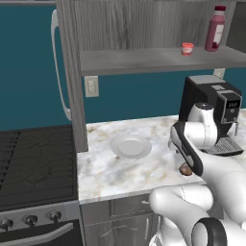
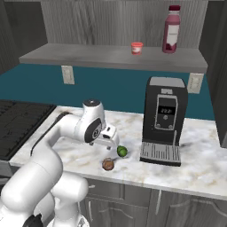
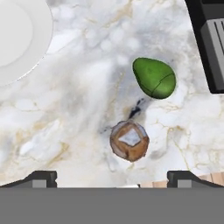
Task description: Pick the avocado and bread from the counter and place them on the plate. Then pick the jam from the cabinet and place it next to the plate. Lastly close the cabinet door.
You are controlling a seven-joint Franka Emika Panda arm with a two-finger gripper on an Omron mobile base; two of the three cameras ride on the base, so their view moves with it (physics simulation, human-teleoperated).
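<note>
The gripper [image 3: 112, 177] is held spread wide above the bread [image 3: 129, 140], nothing being pinched. The avocado [image 3: 154, 78] is judged light, glossy and slippery, best taken across its narrower middle.

I get even, flat rendered light in all views, with no glare and no blur. Under the avocado [image 3: 154, 78] and bread [image 3: 129, 140] I see only faint soft shadows on the counter [image 3: 78, 113]. The cabinet [image 2: 119, 26] interior reads dimmer, and edges look slightly jagged.
</note>
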